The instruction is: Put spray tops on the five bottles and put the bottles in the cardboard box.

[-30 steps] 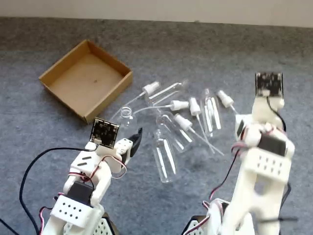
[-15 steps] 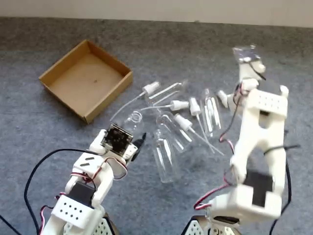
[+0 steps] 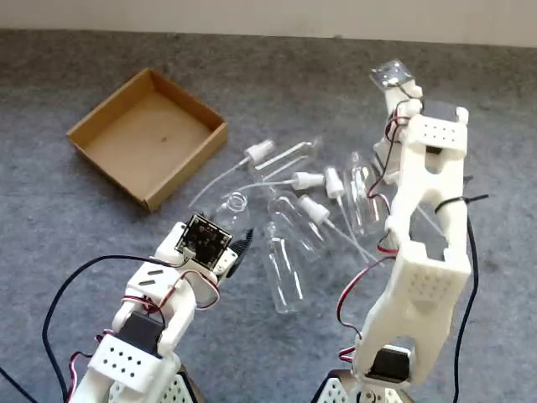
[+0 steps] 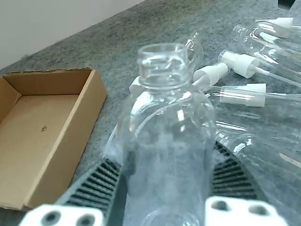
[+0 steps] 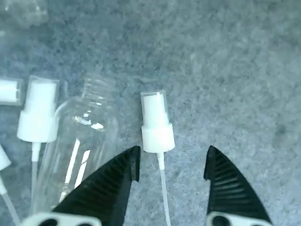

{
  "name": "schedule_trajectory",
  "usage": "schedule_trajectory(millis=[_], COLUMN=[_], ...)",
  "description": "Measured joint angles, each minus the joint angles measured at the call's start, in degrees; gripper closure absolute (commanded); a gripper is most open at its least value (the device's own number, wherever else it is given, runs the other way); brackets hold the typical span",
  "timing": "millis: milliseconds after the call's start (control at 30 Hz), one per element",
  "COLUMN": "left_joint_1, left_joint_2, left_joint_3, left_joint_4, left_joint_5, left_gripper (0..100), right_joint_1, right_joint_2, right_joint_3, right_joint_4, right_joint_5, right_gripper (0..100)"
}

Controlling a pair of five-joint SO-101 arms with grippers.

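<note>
Clear round-shouldered plastic bottle (image 4: 167, 141) pinched upright at left; white spray top with thin dip tube (image 5: 157, 127) straddled at right.

Grips the bottle with the left gripper (image 4: 162, 186), ribbed black jaws pressed on its sides, open neck up, probably so a top can be fed straight down. Holds it at nine o'clock of the loose pile of bottles and tops (image 3: 289, 252) on the grey carpeted table (image 3: 277, 75), with the shallow brown cardboard box (image 3: 109, 168) off at ten o'clock and no bottle in it yet. Sets the right gripper (image 5: 171, 174) at one o'clock of the pile, jaws spread wide either side of the top's tube without touching, seemingly placed to close on it. Leaves another clear bottle (image 5: 77, 141) lying just beside that top.
</note>
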Motion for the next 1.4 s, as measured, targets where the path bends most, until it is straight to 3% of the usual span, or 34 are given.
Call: schedule_trajectory(millis=[133, 600, 867, 1200, 1400], left_joint_1=[-0.1, 0.0, 0.0, 0.0, 0.0], left_joint_2=[0.0, 0.0, 0.0, 0.0, 0.0], left_joint_3=[0.0, 0.0, 0.0, 0.0, 0.0], left_joint_4=[0.0, 0.0, 0.0, 0.0, 0.0], left_joint_5=[0.0, 0.0, 0.0, 0.0, 0.0], left_gripper=[91, 91, 91, 91, 91], right_joint_1=[0.3, 0.1, 0.1, 0.2, 1.8], right_joint_2=[6.6, 25.1, 26.6, 26.6, 26.5], right_joint_3=[-10.0, -29.9, -32.4, -49.2, -62.8], right_joint_4=[6.6, 13.5, 13.8, 22.2, 23.1], right_joint_5=[3.7, 9.1, 9.1, 9.1, -1.3], right_gripper=[78.4, 79.1, 99.8, 99.4, 99.4])
